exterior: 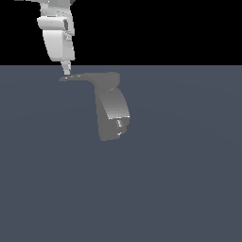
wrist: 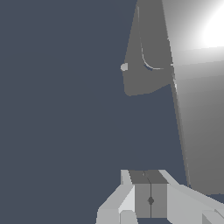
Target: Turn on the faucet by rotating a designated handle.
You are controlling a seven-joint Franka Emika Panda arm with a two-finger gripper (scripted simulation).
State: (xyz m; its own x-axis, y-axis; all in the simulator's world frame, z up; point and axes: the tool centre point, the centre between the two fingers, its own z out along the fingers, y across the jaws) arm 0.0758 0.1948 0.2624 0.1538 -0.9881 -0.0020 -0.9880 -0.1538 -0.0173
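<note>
Matte grey faucet (exterior: 112, 116): chunky curved block, standing on the slate-blue counter (exterior: 189, 189) near its far edge, toward the exterior view's left of centre.

Handle (exterior: 87, 77): thin flat grey lever on top of the faucet, jutting toward the exterior view's left and tapering to a point. In the wrist view it shows as a long grey slab (wrist: 197, 109) running away from the camera, brightly lit at its far end.

End effector (exterior: 66, 70): glossy white, hanging from above, fingertips at the handle's pointed tip, touching or just beside it; which one cannot be told. In the wrist view the fingers (wrist: 151, 199) sit pressed together with no gap, nothing between them.

Step in hand, as judged: contact being set up at the lever's tip; the push has not visibly begun.

Next move, as judged: a sideways sweep against the tip, following an arc around the faucet's top. Risk: the narrow point may slip past the fingertips.
</note>
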